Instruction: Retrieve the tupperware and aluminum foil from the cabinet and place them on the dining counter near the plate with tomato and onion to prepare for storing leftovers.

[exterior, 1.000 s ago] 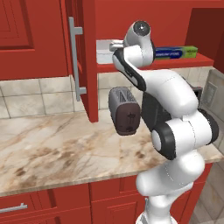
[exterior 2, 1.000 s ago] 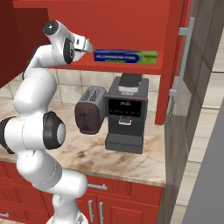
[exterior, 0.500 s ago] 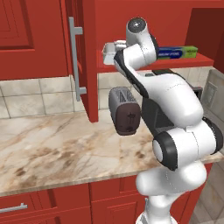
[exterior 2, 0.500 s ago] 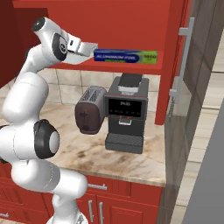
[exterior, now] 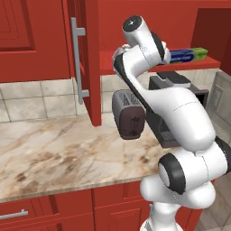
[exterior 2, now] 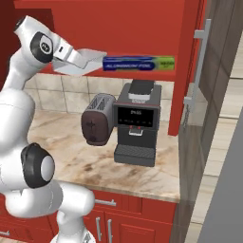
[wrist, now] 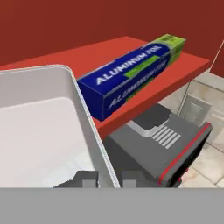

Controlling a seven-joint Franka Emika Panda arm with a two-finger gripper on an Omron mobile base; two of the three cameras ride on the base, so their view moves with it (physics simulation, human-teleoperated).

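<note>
The claw (wrist: 109, 178) is closed narrow on the near rim of the tupperware (exterior 2: 79, 61), one tip on either side of the wall in the hand view, so we judge the grasp taken. Compared with a second ago, the upper arm has swung away to the left in the right base view. The tray has come with it, and now sits tilted at the front of the cabinet (exterior 2: 123, 28) opening rather than lying back on the red shelf (wrist: 61, 57). We cannot tell whether its far corner is touching the shelf or is just clear of it. The aluminum foil (exterior 2: 137, 63) has shifted slightly. It lies flat along the shelf just beside the tray's far side, green end pointing away from the claw, above the coffee machine (exterior 2: 137, 123) and toaster (exterior 2: 97, 124) on the table (exterior: 58, 153). For the task, this means the first retrieval is under way. The tray needs drawing fully out past the open door and its bar handle (exterior: 79, 63), then carrying to the dining counter. The foil remains for a second trip.
</note>
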